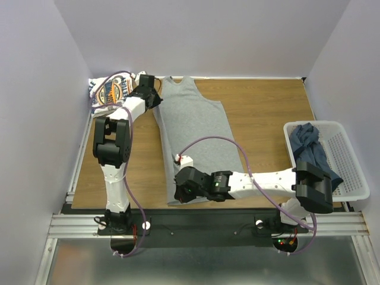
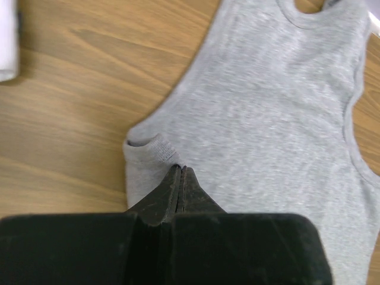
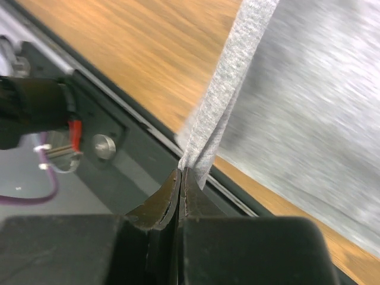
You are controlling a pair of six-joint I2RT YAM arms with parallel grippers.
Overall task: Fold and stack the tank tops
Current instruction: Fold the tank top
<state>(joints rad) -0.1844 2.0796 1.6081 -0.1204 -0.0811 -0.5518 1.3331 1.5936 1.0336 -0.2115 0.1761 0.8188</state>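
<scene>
Top external: grey tank top [image 1: 193,127] lies flat on the table [image 1: 261,113], long axis far-to-near, neck far. My left gripper [image 1: 155,97] is pinched closed on its left underarm corner. My right gripper [image 1: 180,189] is clamped on the near-left hem corner, raised off the wood. Both grips are on the shirt's left edge with the body to my right, so the likely next move is carrying that edge rightward. Printed tank top [image 1: 110,92] sits far-left.

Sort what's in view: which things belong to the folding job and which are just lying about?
Job: grey tank top, pinched by left gripper and right gripper; printed white tank top; crumpled dark blue garments.
Lying about: white mesh basket holding those garments; wooden table.
</scene>
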